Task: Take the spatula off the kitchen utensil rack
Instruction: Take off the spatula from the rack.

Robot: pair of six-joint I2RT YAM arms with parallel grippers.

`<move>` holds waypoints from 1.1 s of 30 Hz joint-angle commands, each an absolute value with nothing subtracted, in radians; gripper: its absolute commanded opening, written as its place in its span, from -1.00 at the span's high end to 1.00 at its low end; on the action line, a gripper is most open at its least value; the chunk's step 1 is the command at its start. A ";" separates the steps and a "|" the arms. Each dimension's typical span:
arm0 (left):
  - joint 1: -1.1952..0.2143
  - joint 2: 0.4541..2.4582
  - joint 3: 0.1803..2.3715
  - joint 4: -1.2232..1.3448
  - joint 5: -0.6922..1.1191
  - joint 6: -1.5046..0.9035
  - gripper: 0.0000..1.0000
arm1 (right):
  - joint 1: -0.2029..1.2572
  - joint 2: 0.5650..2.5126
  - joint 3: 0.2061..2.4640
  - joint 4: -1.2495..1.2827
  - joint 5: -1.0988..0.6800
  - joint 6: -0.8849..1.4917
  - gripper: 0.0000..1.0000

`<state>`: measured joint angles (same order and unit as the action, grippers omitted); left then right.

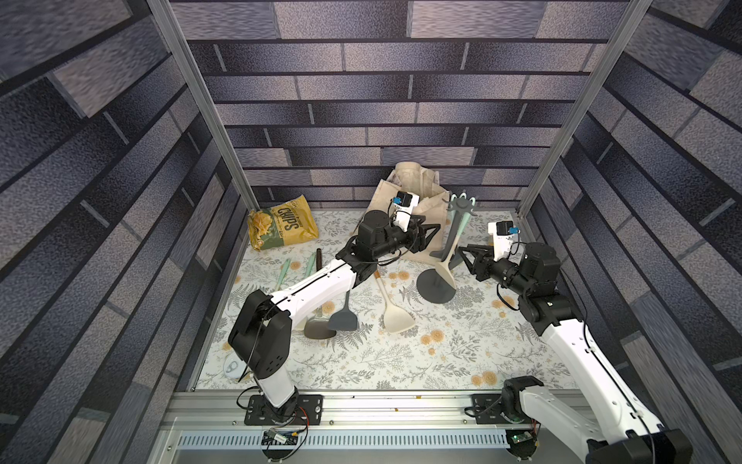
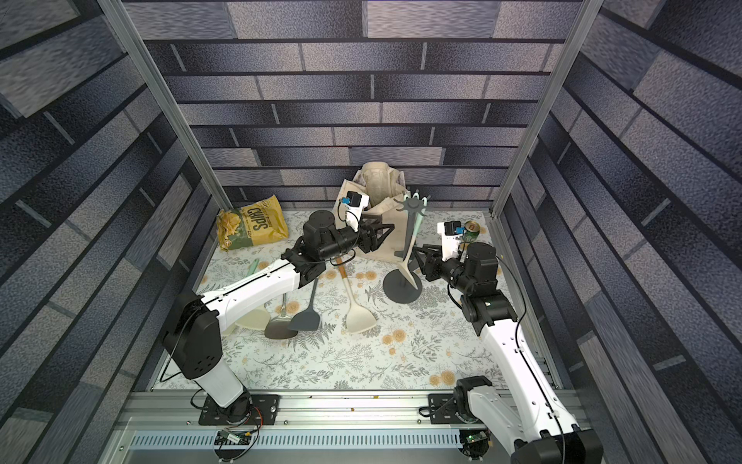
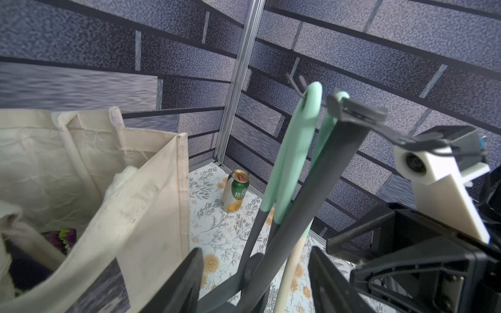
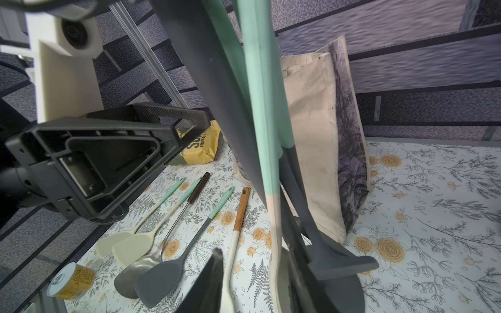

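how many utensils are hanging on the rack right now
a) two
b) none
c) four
c: four mint-handled tools hang from the top hooks of the kitchen utensil rack, a cream-headed spatula and dark grey-headed ones.

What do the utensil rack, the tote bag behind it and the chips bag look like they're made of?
The kitchen utensil rack: matte dark grey, likely coated metal or plastic; even, dull surface. The tote bag: undyed canvas-like cloth; frayed threads, soft folds. The chips bag: printed paper or film, unclear which; crinkled.
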<state>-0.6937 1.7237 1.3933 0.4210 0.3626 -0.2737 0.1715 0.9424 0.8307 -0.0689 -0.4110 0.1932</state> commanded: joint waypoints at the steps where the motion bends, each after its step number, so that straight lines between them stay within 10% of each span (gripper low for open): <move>1: -0.702 1.777 1.459 0.420 0.368 -0.219 -0.27 | 0.163 0.936 0.848 -0.065 -0.359 0.166 0.20; 33: -0.765 1.879 1.575 0.537 0.414 -0.220 0.14 | 0.127 1.021 0.876 0.106 -0.420 0.186 0.22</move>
<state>-0.7589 1.8732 1.5314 0.5098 0.3912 -0.2344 0.1341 1.0145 0.8463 0.0647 -0.4164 0.1791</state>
